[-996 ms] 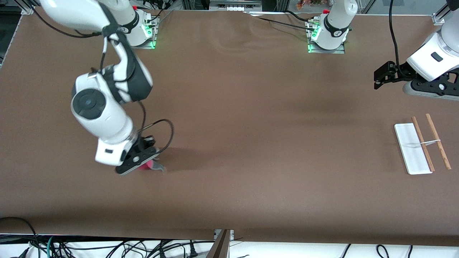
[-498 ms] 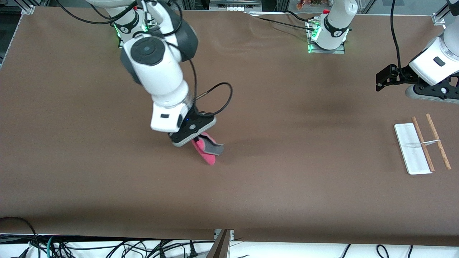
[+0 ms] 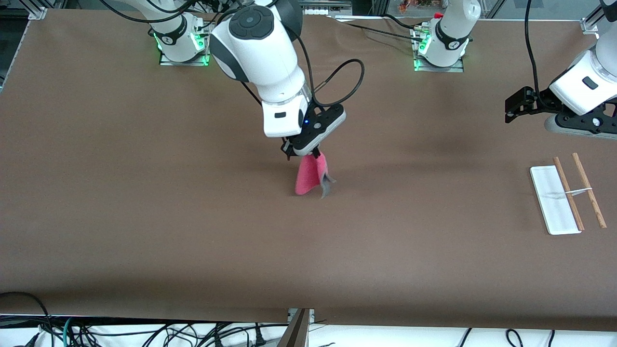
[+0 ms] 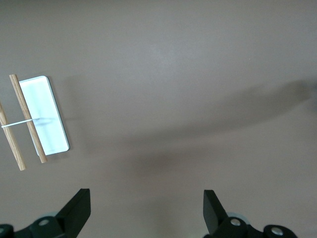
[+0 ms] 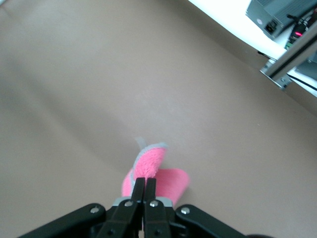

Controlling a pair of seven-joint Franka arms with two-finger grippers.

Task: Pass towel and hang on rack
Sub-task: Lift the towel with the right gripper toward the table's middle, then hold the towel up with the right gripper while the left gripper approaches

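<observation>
I see the right claw [image 3: 302,153] clamped on the fuzzy pink-red, grey-backed towel [image 3: 311,176], dangling over mid brown table [image 3: 144,193]. Left claw [image 4: 143,210] waits w/ jaws apart above table, near the white-based, wooden-rod rack [image 3: 568,194].

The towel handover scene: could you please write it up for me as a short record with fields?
towel: pink and grey towel hanging in the air from the right gripper, over the middle of the table
right gripper: right gripper shut on the towel's top edge
left gripper: left gripper open, empty, waiting over the table near the rack
rack: rack on the table at the left arm's end, two wooden rods bare
stage: towel not yet passed or hung
</observation>
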